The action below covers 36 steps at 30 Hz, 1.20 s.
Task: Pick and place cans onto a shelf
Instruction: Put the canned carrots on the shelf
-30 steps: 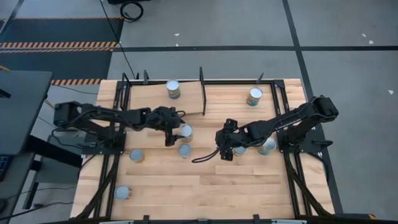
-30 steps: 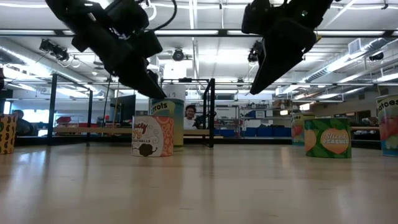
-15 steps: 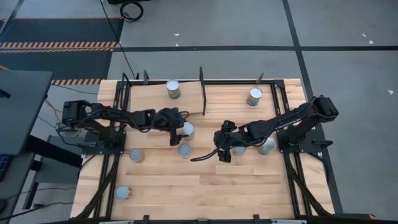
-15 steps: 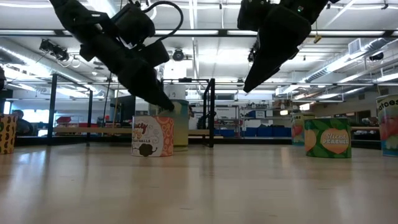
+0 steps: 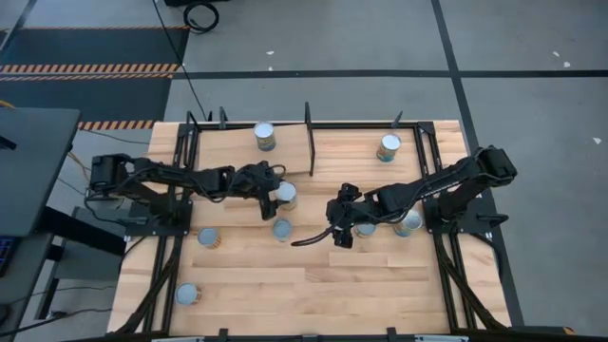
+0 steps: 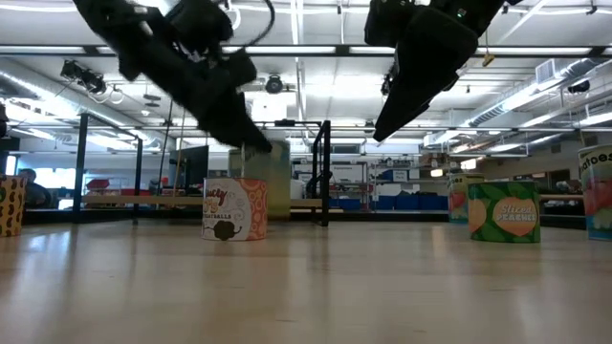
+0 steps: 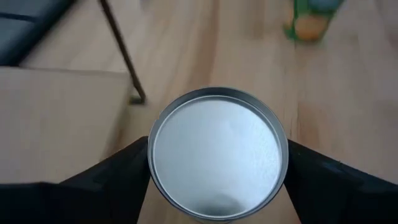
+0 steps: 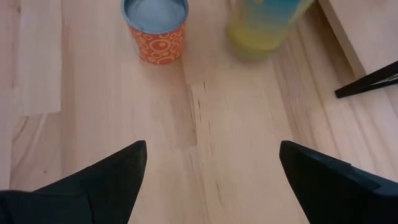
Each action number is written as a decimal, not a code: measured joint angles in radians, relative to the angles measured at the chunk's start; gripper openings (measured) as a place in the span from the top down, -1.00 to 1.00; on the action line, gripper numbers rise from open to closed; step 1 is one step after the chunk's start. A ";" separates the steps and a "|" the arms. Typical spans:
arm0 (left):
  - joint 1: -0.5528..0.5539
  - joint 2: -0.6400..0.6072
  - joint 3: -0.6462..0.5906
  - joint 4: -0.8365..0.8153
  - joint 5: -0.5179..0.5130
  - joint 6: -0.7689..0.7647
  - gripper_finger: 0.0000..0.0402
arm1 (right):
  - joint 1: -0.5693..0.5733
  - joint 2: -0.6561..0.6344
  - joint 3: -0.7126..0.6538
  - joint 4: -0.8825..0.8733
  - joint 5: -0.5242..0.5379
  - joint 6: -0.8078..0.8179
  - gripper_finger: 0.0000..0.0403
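My left gripper (image 5: 273, 201) is shut on a silver-topped can (image 7: 217, 155) left of the table's middle; the can also shows in the high view (image 5: 284, 195). My right gripper (image 5: 339, 231) hangs open and empty above the table's middle, with an orange can (image 8: 155, 28) and a yellow can (image 8: 264, 28) ahead of it. One can stands on the shelf (image 5: 342, 142) at the far edge, and one on the tabletop to the right of its black end post. More cans stand on the tabletop (image 5: 282, 229) (image 5: 208, 237) (image 5: 186, 294) (image 5: 408, 223). My left gripper pinches the can's round side wall (image 7: 152, 165) between its two fingers, one on each side just below the rim. The fingers slant down from the table's left. The can stays upright, top up. I cannot tell whether its base is clear of the table.
In the low view an orange can (image 6: 234, 208) stands in front of the held can and a green peaches can (image 6: 504, 210) stands to the right. Black frame rods (image 5: 185, 161) (image 5: 432, 161) run along both table sides. Bare wood (image 5: 323, 285) lies toward the near edge.
My left gripper has come down onto the can from the table's left and taken hold of it, then risen a little. The can has shifted slightly toward the far edge. My right gripper has drifted a little toward the table's left, still open.
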State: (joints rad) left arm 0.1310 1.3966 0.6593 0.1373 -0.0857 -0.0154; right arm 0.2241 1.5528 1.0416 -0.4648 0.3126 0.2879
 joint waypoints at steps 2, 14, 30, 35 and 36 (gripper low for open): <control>0.001 -0.078 0.020 -0.042 -0.015 -0.002 -0.57 | -0.001 0.000 0.000 0.001 0.000 -0.003 -0.86; 0.107 -0.336 -0.018 -0.267 -0.304 -0.077 -0.57 | -0.032 0.000 0.000 0.057 0.000 -0.070 -0.86; 0.200 -0.280 -0.065 -0.126 -0.269 -0.078 -0.62 | -0.078 0.000 0.000 0.076 -0.045 -0.120 -0.86; 0.235 -0.187 -0.065 -0.077 -0.249 -0.079 -0.62 | -0.084 0.000 0.000 0.090 -0.047 -0.134 -0.86; 0.241 -0.173 -0.065 -0.071 -0.250 -0.078 -0.62 | -0.084 0.000 0.000 0.089 -0.047 -0.134 -0.86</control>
State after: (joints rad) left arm 0.3717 1.2233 0.5941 0.0664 -0.3361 -0.0937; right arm 0.1405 1.5532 1.0416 -0.3758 0.2661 0.1540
